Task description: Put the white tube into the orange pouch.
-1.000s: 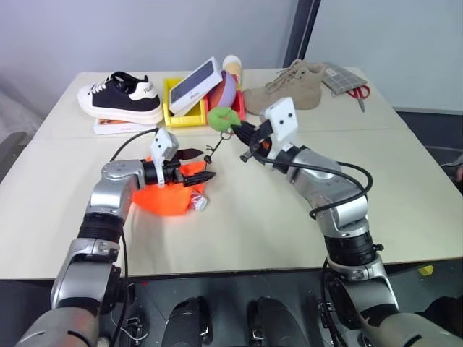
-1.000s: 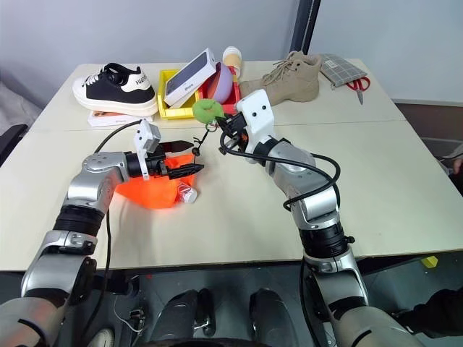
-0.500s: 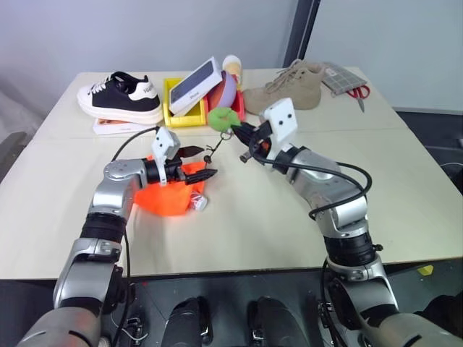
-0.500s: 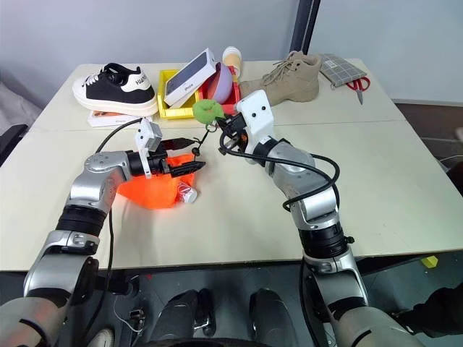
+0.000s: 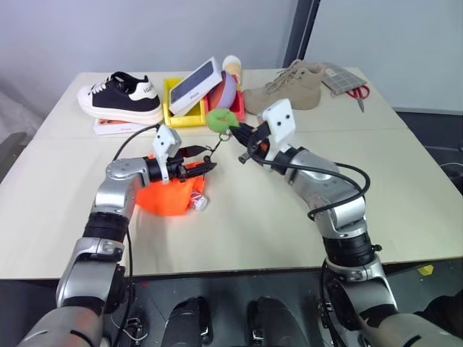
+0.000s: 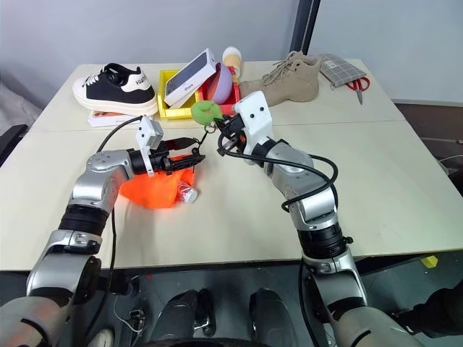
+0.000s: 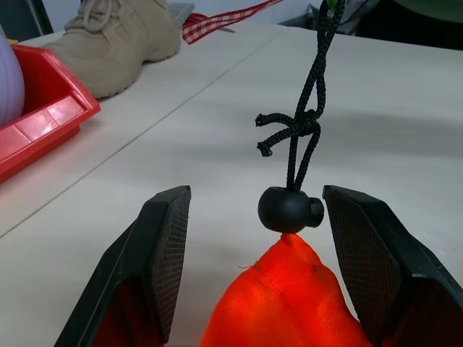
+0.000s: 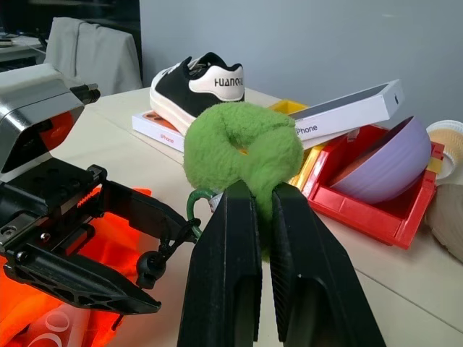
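On the pale desk point(image 5: 239, 217) before you, the orange pouch point(image 5: 168, 196) lies a little left of centre, its gathered neck lifted between the fingers of your left hand point(image 5: 205, 160). In the left wrist view those two black fingers point(image 7: 168, 246) stand apart on either side of the neck, neither pad touching the fabric, with the round black cord lock point(image 7: 290, 210) sitting just above the orange tip and the dark cord point(image 7: 307, 123) rising from it, knotted partway up. Your right hand point(image 6: 221, 132) is raised above the desk to the right of the pouch, its fingers pressed together on the fuzzy green disc point(image 8: 242, 148) at the cord's far end. The white tube point(image 5: 199, 204) lies at the pouch's right edge, touching the fabric; you cannot tell whether any of it is inside. Along the far edge stand a black-and-white sneaker point(image 5: 121, 95), a yellow bin point(image 5: 177, 116), a red bin point(image 8: 369, 210) holding a lilac bowl point(image 8: 383, 163), a white phone box point(image 5: 195, 84), a tan boot point(image 5: 286, 88) and red-handled scissors point(image 5: 359, 93).
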Controlling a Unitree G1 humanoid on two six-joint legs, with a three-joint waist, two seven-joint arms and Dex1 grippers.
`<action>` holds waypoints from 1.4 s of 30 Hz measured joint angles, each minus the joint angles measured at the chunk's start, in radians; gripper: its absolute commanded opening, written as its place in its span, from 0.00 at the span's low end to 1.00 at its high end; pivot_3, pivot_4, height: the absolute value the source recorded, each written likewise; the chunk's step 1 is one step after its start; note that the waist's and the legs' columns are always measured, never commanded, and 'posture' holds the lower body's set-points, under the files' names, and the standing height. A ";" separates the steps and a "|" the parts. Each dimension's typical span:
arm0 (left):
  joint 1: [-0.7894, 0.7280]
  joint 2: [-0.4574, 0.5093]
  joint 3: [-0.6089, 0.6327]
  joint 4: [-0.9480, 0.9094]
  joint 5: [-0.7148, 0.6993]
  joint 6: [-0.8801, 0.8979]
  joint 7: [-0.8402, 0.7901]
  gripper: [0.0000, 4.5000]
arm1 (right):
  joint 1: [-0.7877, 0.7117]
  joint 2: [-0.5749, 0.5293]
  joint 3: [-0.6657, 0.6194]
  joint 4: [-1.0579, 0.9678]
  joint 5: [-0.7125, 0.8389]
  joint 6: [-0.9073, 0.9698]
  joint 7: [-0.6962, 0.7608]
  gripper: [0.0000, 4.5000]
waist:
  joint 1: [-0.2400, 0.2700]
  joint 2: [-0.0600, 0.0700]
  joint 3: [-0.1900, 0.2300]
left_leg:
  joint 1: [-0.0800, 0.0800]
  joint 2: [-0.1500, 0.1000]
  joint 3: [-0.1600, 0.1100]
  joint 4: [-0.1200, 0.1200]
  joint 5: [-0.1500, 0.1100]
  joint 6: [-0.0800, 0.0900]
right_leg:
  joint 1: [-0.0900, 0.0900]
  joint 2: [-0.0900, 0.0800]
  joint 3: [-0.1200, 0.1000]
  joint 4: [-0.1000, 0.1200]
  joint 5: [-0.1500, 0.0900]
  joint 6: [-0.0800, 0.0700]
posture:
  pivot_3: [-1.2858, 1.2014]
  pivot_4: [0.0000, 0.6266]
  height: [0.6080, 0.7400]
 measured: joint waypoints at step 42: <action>0.156 0.148 -0.025 -0.147 0.011 0.120 -0.108 0.55 | 0.012 -0.034 0.023 0.093 -0.064 0.015 -0.015 0.36 | -0.001 0.000 0.000 | 0.000 0.001 0.000 0.004 -0.001 0.002 | -0.001 -0.003 0.001 0.005 -0.001 0.000 | 0.52 0.24 1.00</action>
